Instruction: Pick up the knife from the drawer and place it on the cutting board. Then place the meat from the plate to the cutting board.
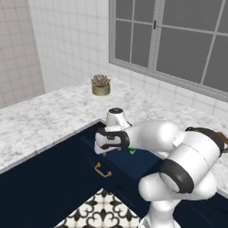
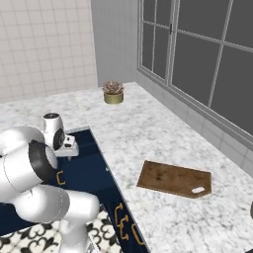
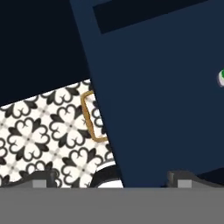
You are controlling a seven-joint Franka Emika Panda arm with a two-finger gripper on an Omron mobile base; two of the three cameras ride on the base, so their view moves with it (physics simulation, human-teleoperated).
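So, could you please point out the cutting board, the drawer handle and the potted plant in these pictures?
cutting board (image 2: 173,179): right base view, middle of its brown top face.
drawer handle (image 1: 102,170): left base view, middle of the brass curve on the drawer front.
potted plant (image 1: 101,85): left base view, where leaves meet the pot.

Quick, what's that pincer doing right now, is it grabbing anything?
Pincer: open, holding nothing, above the open drawer; the knife lies at the drawer's edge, untouched.
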